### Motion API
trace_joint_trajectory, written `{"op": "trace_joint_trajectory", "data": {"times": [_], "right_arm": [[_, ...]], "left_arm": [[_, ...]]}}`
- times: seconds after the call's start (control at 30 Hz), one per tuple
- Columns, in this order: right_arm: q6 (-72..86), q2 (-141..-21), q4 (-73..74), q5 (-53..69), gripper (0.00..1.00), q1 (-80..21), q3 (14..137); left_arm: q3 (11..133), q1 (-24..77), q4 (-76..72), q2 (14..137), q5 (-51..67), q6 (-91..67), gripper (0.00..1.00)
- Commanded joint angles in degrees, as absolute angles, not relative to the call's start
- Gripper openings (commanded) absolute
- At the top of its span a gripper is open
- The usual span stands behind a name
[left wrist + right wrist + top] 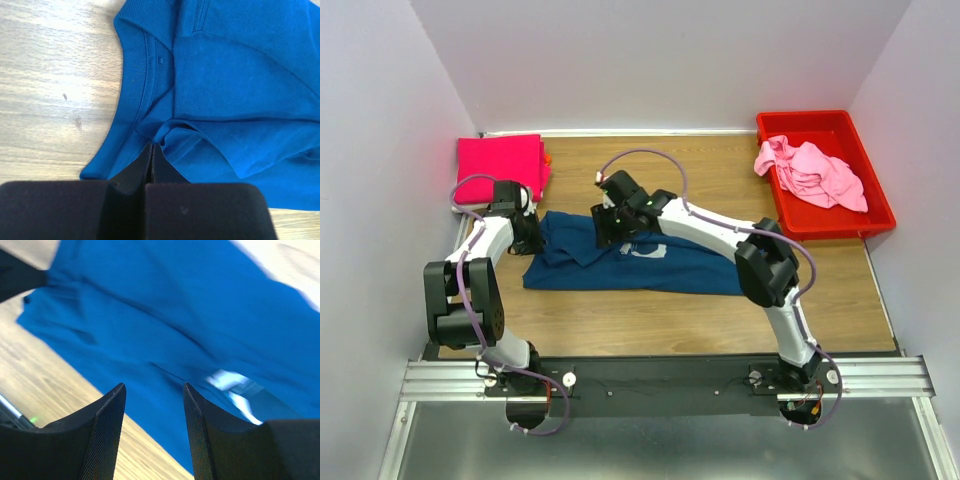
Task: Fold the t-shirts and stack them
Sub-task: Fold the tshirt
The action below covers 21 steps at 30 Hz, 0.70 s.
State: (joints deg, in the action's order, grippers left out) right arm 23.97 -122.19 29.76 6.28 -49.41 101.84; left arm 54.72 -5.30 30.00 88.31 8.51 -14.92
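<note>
My left gripper (152,152) is clenched, fingers pressed together on a fold of the navy t-shirt (640,268) just beside the collar (134,85). My own fingers hide how much cloth sits between them. My right gripper (154,400) is half open over the shirt's middle and grips nothing. Its wrist view is blurred, so I cannot tell whether the tips touch the cloth, and only a smear of the white print (231,381) shows. From above, that print shows beside my right arm. The shirt lies rumpled on the wooden table (720,170), left of centre. The magenta t-shirt (500,160) lies folded in the far left corner. The light pink t-shirt (812,172) lies bunched in the red bin (876,205) at the far right.
</note>
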Motion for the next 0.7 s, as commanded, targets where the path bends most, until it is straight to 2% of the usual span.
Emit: {"op": "trace_joint_trajectory", "data": {"times": [0.0, 0.33, 0.67], "right_arm": [[24.0, -127.0, 28.5, 10.1, 0.57, -52.3, 106.3], [25.1, -132.9, 28.7, 11.9, 0.57, -55.3, 112.0], [24.4, -136.7, 29.2, 8.3, 0.57, -55.7, 112.9]], "left_arm": [[55.4, -5.9, 29.1, 89.7, 11.1, -12.1, 0.0], [56.5, -6.3, 29.9, 90.5, 13.0, -10.6, 0.0], [56.4, -6.5, 30.0, 89.7, 14.3, -10.6, 0.0]]}}
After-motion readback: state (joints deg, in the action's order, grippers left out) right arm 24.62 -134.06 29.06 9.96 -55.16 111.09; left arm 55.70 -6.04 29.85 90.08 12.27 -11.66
